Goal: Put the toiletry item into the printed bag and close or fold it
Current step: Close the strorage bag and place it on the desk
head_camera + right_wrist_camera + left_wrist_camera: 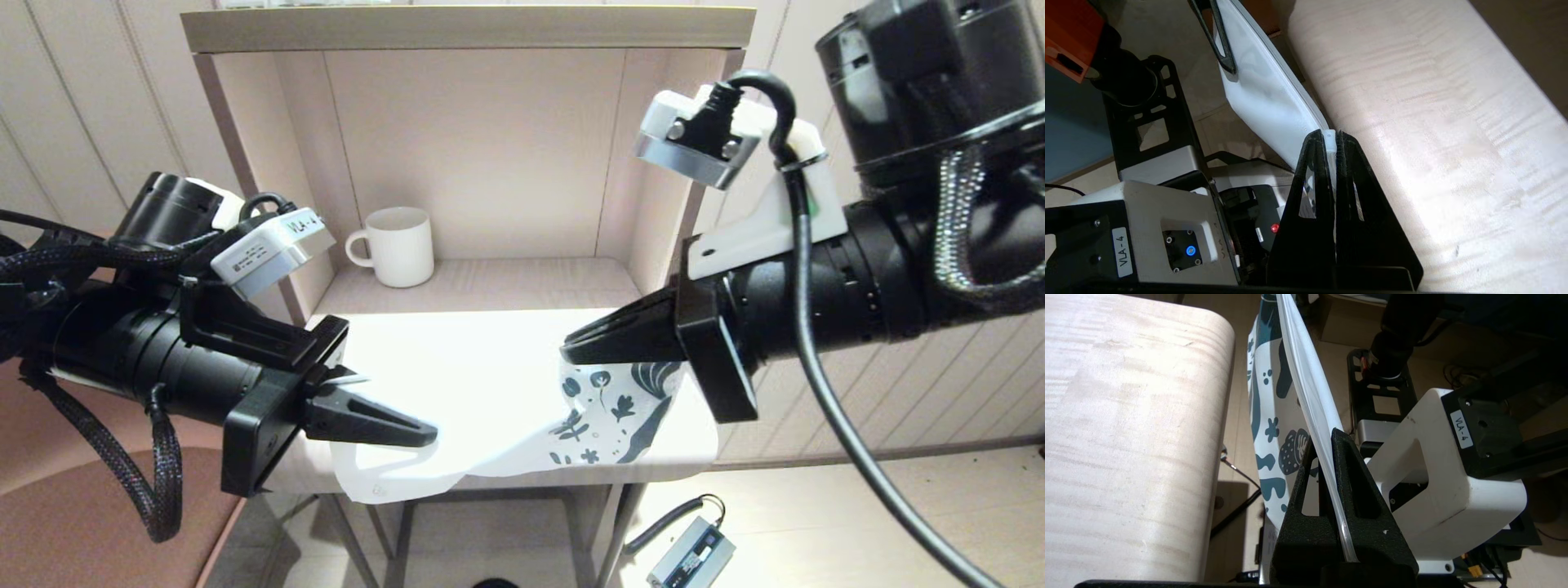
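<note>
Nearest you, the left gripper [424, 434] is clenched on the zip edge of the printed bag [490, 408]; in its wrist view you see the white strip [1327, 465] pinched tight between the two black fingers [1355, 486]. Across from it, the right gripper [571, 353] is likewise clamped on the bag's other end, with the strip's tip [1329, 141] showing between its closed fingertips. Between the two pincers the bag hangs stretched along the table's front edge [694, 465], with its blue-teal leaf print [608, 412] just below the right pincer and its plain white corner drooping below the left one. You cannot see the toiletry item in any view. Beyond both grippers, a white mug [396, 245] stands on the shelf [522, 282].
</note>
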{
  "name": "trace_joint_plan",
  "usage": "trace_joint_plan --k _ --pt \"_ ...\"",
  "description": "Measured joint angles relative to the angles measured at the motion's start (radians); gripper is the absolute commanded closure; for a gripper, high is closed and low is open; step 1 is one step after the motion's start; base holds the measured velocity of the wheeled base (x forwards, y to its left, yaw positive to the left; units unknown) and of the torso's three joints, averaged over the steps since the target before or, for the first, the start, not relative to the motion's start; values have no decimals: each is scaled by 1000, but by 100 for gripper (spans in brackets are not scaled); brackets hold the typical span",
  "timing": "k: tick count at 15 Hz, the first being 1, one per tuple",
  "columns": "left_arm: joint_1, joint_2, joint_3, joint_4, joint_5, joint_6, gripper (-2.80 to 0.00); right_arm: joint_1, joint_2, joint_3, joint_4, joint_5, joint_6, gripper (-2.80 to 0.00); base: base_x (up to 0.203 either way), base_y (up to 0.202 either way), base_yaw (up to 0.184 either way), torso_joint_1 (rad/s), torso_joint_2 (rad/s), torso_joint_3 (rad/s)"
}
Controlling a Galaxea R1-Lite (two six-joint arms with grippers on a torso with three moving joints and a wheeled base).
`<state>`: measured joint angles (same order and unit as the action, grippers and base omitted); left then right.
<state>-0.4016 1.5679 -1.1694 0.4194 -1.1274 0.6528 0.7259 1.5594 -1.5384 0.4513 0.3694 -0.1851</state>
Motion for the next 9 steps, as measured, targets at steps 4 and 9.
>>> trace_joint_plan --k 4,9 --pt "0 -3 1 0 0 0 0 -58 -64 83 -36 19 2 0 0 0 0 0 0 0" --pt "0 -5 4 0 1 0 0 -96 -113 123 -40 25 1 0 0 0 0 0 0 0"
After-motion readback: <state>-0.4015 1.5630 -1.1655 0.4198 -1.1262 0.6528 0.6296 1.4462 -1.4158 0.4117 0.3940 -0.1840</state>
